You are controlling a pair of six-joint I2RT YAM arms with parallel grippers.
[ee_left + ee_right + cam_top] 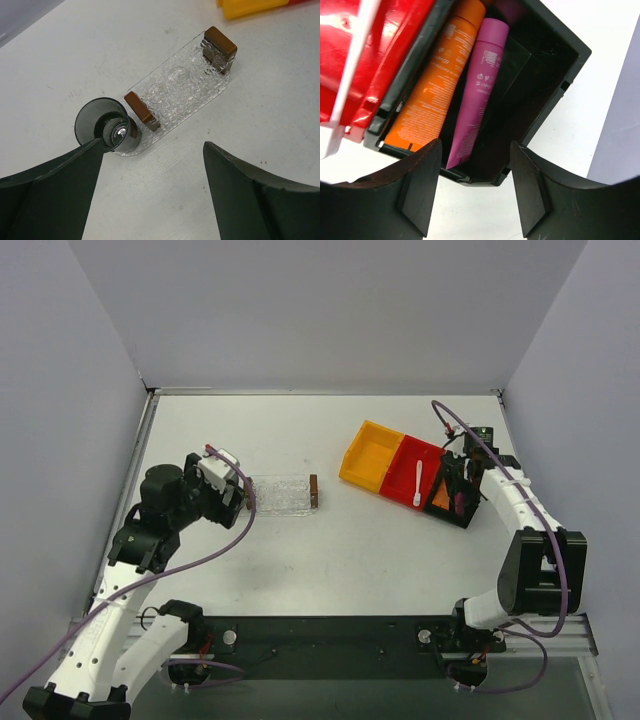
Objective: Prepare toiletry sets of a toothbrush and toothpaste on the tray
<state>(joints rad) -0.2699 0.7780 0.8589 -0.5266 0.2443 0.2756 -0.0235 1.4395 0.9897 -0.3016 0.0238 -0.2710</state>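
Note:
The tray [186, 84] is a clear holder with a brown block [220, 42] at each end, lying empty left of centre on the table [283, 496]. My left gripper [152, 192] is open and empty, just off the tray's near end [238, 498]. The white toothbrush [418, 483] lies in the red bin [408, 462]; it also shows in the right wrist view [351, 75]. The orange toothpaste [432, 90] and the pink toothpaste [480, 85] lie side by side in a black bin [555, 75]. My right gripper [475, 197] is open and empty just above that bin's near edge [455, 485].
An orange bin [371, 455] adjoins the red bin on its left, and the black bin [462, 510] on its right. A small dark round cup [102, 125] stands at the tray's near end. Grey walls enclose the table on three sides.

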